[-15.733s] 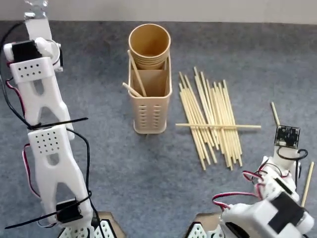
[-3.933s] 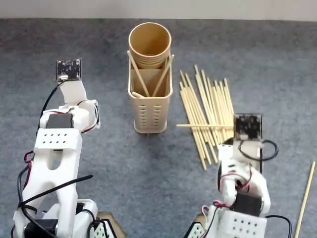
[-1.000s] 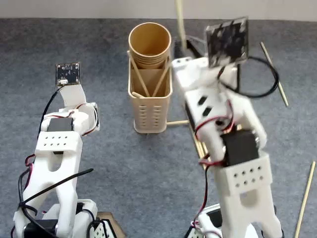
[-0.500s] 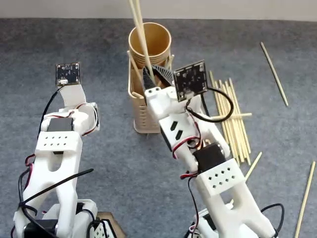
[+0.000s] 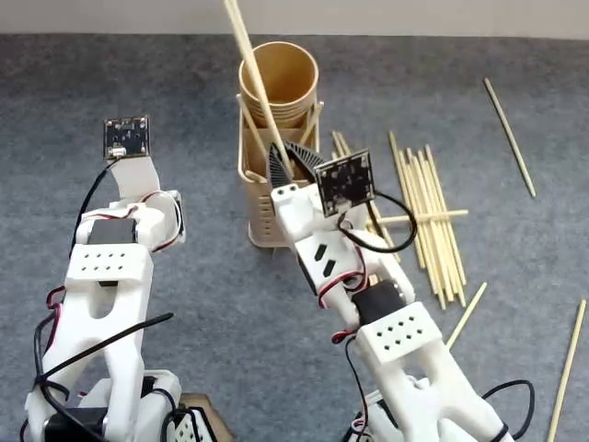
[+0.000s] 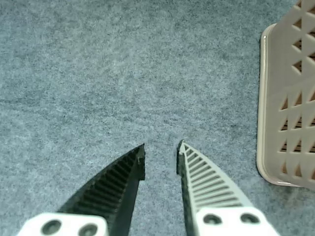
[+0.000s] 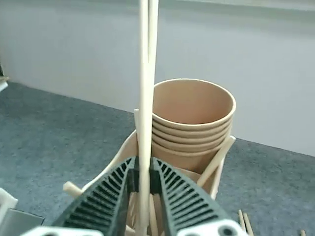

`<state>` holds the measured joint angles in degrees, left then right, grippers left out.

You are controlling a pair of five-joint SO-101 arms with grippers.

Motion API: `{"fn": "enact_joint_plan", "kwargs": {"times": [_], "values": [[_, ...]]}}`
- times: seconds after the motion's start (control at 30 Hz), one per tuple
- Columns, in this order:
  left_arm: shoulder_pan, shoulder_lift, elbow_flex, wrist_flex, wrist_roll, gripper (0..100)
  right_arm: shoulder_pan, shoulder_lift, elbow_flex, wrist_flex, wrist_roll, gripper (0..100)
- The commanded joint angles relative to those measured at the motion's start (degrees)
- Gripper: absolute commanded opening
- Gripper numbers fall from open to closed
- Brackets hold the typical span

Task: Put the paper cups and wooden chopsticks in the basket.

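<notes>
While above the basket [image 5: 269,217], right gripper [image 7: 143,164] around chopsticks [image 7: 144,73].

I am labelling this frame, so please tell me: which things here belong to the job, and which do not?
Job: basket; stacked paper cups; chopsticks held in the right gripper; loose chopsticks beside the basket.
Not the job: grey carpet; pale wall behind.

You'll find no text, label, number or sign that can be read in these views.
</notes>
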<state>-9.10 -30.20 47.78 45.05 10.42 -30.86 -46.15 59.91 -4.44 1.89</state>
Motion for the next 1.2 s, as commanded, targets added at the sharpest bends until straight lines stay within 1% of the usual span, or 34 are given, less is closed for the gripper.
{"fn": "enact_joint_plan", "kwargs": {"times": [0.0, 0.07, 0.27, 0.43, 0.53, 0.6, 0.73, 0.87, 0.93, 1.0, 1.07, 1.17], "values": [[-0.3, -1.2, -0.1, -1.0, 0.1, 14, 0.0, 0.2, -7.4, 4.2, 1.1, 0.5], [-0.2, -1.2, -0.1, -1.0, 0.1, 14, 0.0, 1.0, -11.6, 6.3, 1.3, 0.5], [-0.2, -1.2, -0.1, -1.0, 0.1, 14, 0.7, 8.7, -18.7, 6.2, 1.2, 0.5], [-0.2, -1.2, -0.1, -1.0, 0.1, 14, 0.7, 17.9, -18.9, -2.1, 1.1, 0.5], [-0.2, -1.2, 0.0, -1.0, 0.1, 14, 0.8, 20.5, -17.2, -2.6, 1.5, 0.5], [-0.2, -1.2, 0.0, -1.0, 0.1, 14, 2.0, 20.4, -15.7, -2.9, 3.0, 0.5], [-0.2, -1.2, 0.0, -1.0, 0.1, 14, 2.8, 16.7, -13.1, -4.2, 3.6, 0.5], [-0.2, -1.2, 0.0, -1.0, 0.1, 14, 2.6, 9.6, -11.6, -3.9, 3.6, 0.5], [-0.3, -1.2, -0.7, -1.1, 0.1, 14, 2.5, 5.4, -11.8, -0.6, 3.6, 0.5], [-0.4, -1.5, -0.7, -3.1, 0.1, 14, 2.4, 1.5, -12.3, 4.0, 3.7, 0.5], [-0.5, -1.3, -0.5, -4.6, 0.1, 14, 2.4, -1.9, -13.7, 6.5, 3.7, 0.5], [-0.6, -1.2, -0.5, -4.3, 0.1, 14, 2.8, -6.7, -14.8, 10.4, 3.8, 0.5]]}}
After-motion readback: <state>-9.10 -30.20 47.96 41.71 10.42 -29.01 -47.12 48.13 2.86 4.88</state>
